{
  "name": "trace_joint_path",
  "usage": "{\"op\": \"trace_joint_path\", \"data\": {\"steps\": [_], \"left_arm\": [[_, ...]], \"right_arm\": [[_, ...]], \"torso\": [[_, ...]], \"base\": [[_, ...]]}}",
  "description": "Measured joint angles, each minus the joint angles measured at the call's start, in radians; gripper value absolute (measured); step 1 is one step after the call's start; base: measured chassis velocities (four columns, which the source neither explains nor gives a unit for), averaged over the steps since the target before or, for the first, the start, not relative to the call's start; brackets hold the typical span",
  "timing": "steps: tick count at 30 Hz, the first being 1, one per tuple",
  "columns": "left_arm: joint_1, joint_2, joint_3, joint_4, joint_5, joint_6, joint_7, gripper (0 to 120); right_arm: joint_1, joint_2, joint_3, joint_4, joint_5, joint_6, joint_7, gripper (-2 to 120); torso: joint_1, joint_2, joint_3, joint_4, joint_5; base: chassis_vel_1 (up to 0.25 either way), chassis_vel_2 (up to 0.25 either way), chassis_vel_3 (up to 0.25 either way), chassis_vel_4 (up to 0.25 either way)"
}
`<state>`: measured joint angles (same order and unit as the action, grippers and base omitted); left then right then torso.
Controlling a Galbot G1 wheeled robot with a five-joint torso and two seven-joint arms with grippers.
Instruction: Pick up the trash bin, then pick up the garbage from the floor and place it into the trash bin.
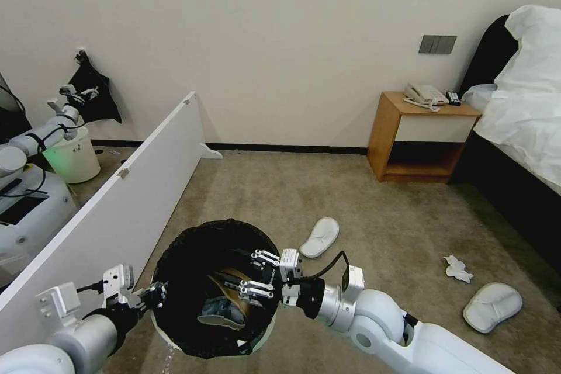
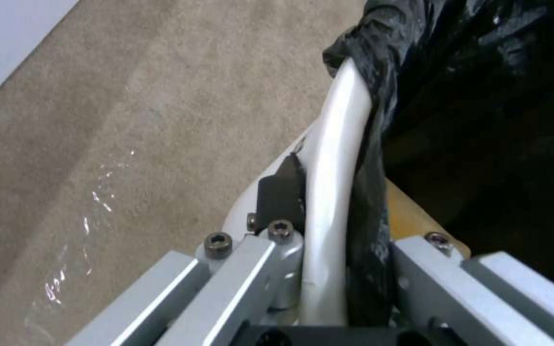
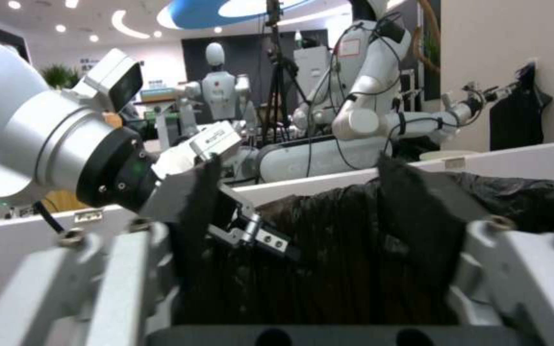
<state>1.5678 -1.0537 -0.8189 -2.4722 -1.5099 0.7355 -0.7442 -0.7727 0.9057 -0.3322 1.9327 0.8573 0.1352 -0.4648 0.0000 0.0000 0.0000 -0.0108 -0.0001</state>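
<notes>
My left claw (image 2: 328, 269): clamped on the trash bin (image 1: 175, 336) rim, liner pinched in, holding it off the floor (image 1: 350, 210).
My right claw (image 1: 250, 273): over the bin mouth, fingers apart, nothing between them.
In the bin: blue mask and tan box, as far as I can tell.
Left on carpet: two slippers (image 1: 320, 236) (image 1: 492, 305), a white tissue (image 1: 457, 269).
Progress: I judge past halfway.
</notes>
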Motion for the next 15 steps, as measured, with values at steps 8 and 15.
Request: {"op": "trace_joint_path", "data": {"steps": [8,15], "left_arm": [[-0.005,-0.004,-0.011,0.020,0.013,0.000,0.005,1],[-0.007,-0.022,-0.064,0.053,0.030,0.000,0.036,1]], "right_arm": [[-0.012,0.001,0.050,0.033,-0.026,0.017,-0.003,96],[-0.051,0.006,0.231,0.004,-0.022,0.034,0.095,100]], "torso": [[0.000,0.000,0.000,0.0000,0.0000],[0.000,0.000,0.000,-0.0001,0.0000]], "base": [[0.000,0.000,0.000,0.000],[0.000,0.000,0.000,0.000]]}}
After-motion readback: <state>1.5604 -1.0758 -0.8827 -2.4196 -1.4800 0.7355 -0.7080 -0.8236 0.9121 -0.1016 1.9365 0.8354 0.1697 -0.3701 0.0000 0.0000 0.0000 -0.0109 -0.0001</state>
